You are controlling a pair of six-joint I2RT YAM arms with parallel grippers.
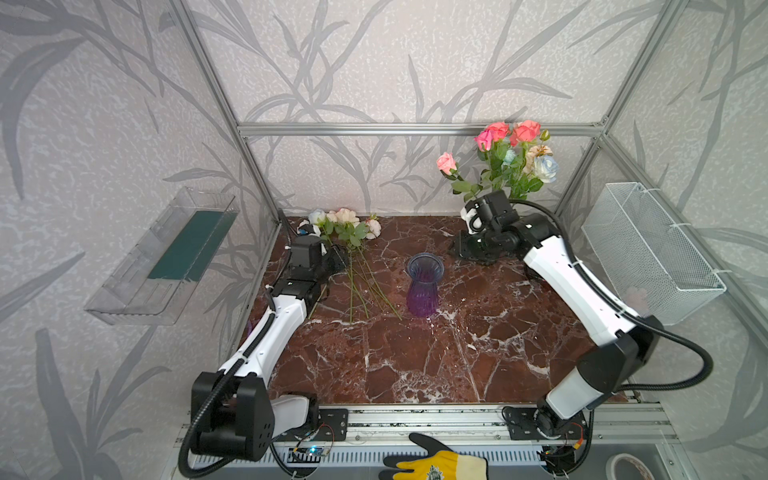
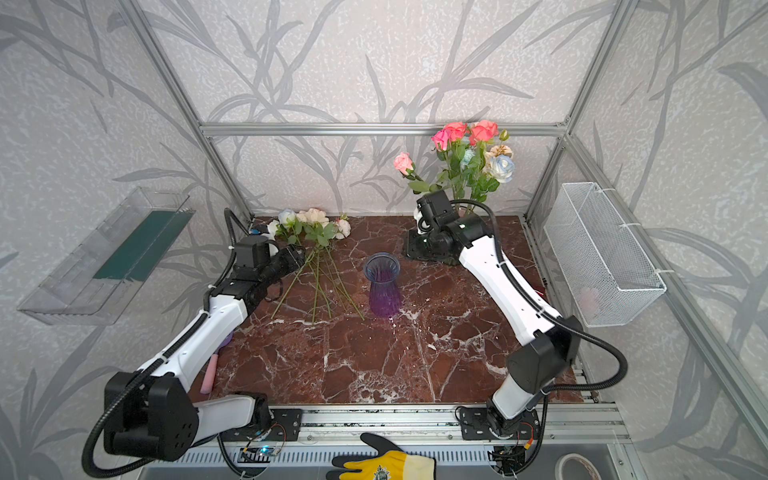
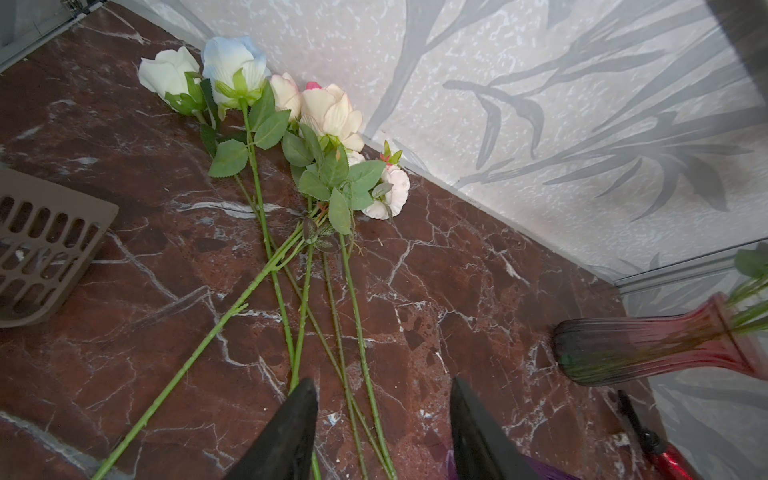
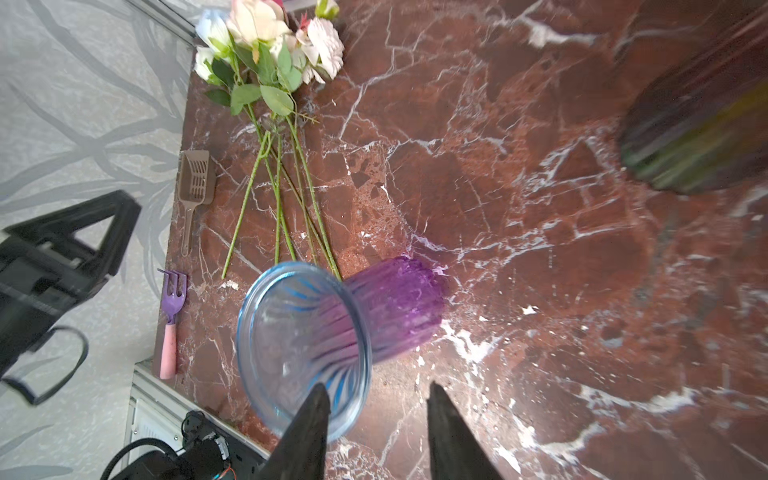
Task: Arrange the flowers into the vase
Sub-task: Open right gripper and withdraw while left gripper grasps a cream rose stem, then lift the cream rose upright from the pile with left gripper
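**Pale flowers are lying beside the vase while both pincers are standing open**

In both top views, a bunch of pale flowers (image 1: 351,232) (image 2: 318,232) is lying flat on the bench (image 1: 415,365) at its upper left. The white, cream and pale blue heads are resting near the back wall, and the stems are fanning toward the purple vase (image 1: 424,286) (image 2: 384,286). The vase is standing upright at the bench's centre, just right of the stem ends.

The left pincer (image 3: 382,382) is hovering high over those stems with its fingers well apart and is gripping nothing. The right pincer (image 4: 376,386) is also parted and is holding nothing. Its arm is reaching to the upper right of the bench, close to the purple vase.

There, coral and pink flowers (image 1: 513,158) are standing up in a red vase (image 3: 648,349).
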